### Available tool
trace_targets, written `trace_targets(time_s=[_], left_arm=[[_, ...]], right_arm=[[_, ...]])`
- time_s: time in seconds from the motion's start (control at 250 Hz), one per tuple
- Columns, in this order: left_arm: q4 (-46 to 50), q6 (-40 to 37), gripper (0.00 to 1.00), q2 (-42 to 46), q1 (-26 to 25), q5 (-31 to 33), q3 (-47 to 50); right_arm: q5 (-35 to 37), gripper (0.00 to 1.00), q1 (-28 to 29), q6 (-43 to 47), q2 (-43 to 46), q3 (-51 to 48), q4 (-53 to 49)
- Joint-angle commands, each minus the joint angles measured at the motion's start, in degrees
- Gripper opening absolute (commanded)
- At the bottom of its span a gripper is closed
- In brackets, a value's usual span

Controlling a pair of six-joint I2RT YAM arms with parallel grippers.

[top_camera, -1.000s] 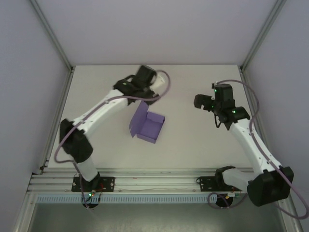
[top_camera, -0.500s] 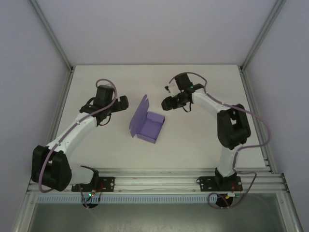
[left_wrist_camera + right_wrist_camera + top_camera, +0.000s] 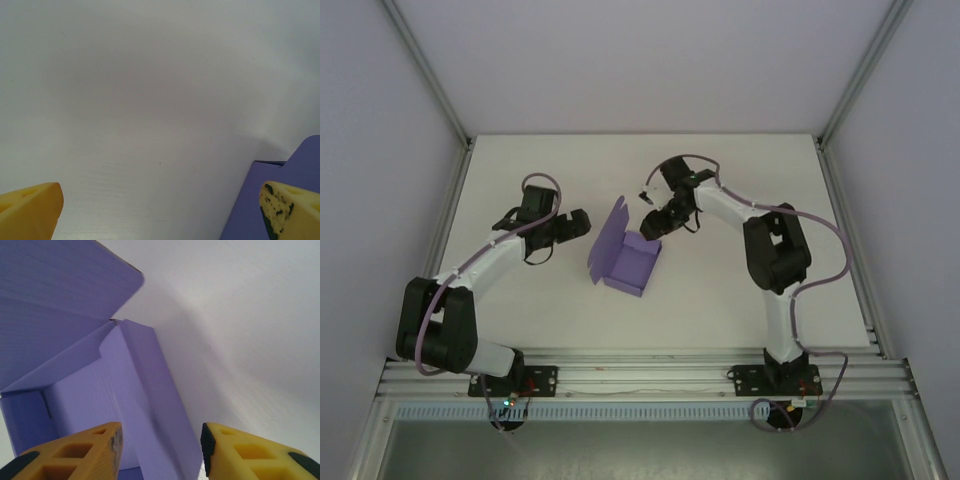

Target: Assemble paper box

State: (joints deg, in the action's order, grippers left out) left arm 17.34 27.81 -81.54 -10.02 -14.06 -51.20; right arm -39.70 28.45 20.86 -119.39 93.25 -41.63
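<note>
The purple paper box (image 3: 626,262) sits mid-table as an open tray, its lid flap (image 3: 610,233) standing up on the left side. My right gripper (image 3: 655,226) is half open and closing right at the box's far right corner; in the right wrist view its yellow fingers (image 3: 75,452) straddle the box's right wall (image 3: 155,400), with the inside of the box (image 3: 85,400) to the left. My left gripper (image 3: 578,224) is open, a short way left of the lid flap. The box corner (image 3: 295,170) shows low right in the left wrist view, beside one yellow finger (image 3: 290,210).
White table top (image 3: 720,290) all round the box. Frame posts and grey walls stand at the table's left (image 3: 445,215) and right edges (image 3: 845,215). An aluminium rail (image 3: 640,372) with the arm bases runs along the near edge.
My left arm pulled back off the lid flap and now sits left of it. My right arm swung in from the far right to the box's far right corner.
</note>
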Motion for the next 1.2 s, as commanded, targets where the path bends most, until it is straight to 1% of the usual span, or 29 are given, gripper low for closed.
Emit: trace_targets(time_s=[0.0,0.064,0.112,0.164,0.208,0.26,0.304,0.384,0.448,0.496,0.552,0.6,0.715,0.767,0.915,1.019,1.115,1.195], left_arm=[[-1.4,-0.4,1.0,-0.6,0.1,-1.3,0.3],[-1.6,-0.5,1.0,-0.5,0.1,-1.7,0.4],[-1.9,-0.5,1.0,-0.6,0.1,-2.0,0.5],[-1.8,-0.5,1.0,-0.6,0.1,-2.0,0.5],[-1.7,-0.6,1.0,-0.6,0.1,-2.0,0.5],[-1.7,-0.6,1.0,-0.8,0.1,-2.3,0.6],[-1.6,-0.7,1.0,-0.8,0.1,-2.3,0.6],[-1.7,-1.0,1.0,-0.8,0.1,-2.5,0.7],[-1.6,-1.2,1.0,-0.8,0.1,-2.5,0.7],[-1.6,-1.2,1.0,-0.9,0.1,-2.4,0.6],[-1.5,-1.4,1.0,-0.9,0.1,-2.3,0.4],[-1.5,-1.4,1.0,-0.9,0.1,-2.2,0.5],[-1.4,-1.6,1.0,-0.9,0.1,-1.9,0.3],[-1.3,-1.7,1.0,-1.0,0.1,-1.9,0.2],[-1.0,-2.0,1.0,-1.1,0.1,-1.6,0.1],[-0.8,-2.2,1.0,-0.9,0.1,-1.2,0.1],[-0.5,-2.4,1.0,-0.5,0.1,-0.9,0.1],[-0.2,-2.6,1.0,0.0,0.1,-0.6,0.2]], right_arm=[[-0.5,0.43,0.8,1.0,-2.1,1.3,-2.3],[0.0,0.38,0.7,0.0,-2.5,1.2,-1.5],[0.6,0.31,0.8,-0.8,-3.0,1.3,-0.9],[1.7,0.3,0.8,-1.3,-3.5,1.7,-0.8],[2.7,0.23,0.8,-2.0,-4.2,2.1,-0.8],[3.6,0.19,0.9,-2.9,-4.8,2.2,-0.6],[4.6,0.13,1.2,-3.1,-5.2,2.5,-1.1],[7.9,0.12,2.3,-3.0,-5.6,2.1,-1.5],[11.3,0.07,3.2,-3.3,-5.6,1.2,-1.4],[14.1,0.07,3.8,-4.1,-5.6,0.6,-1.1],[17.4,0.1,4.5,-5.1,-5.6,0.1,-1.3],[20.5,0.11,5.2,-6.2,-5.6,-0.6,-1.3],[25.1,0.11,6.3,-8.4,-6.3,-1.9,-1.5],[27.3,0.13,7.0,-9.0,-6.9,-1.9,-2.3],[35.3,0.12,9.2,-11.6,-8.1,-2.7,-3.1],[38.1,0.16,10.1,-12.5,-9.2,-2.7,-4.3],[39.1,0.16,10.3,-13.2,-10.4,-2.5,-5.1],[42.1,0.16,10.6,-13.4,-11.5,-1.9,-6.1]])
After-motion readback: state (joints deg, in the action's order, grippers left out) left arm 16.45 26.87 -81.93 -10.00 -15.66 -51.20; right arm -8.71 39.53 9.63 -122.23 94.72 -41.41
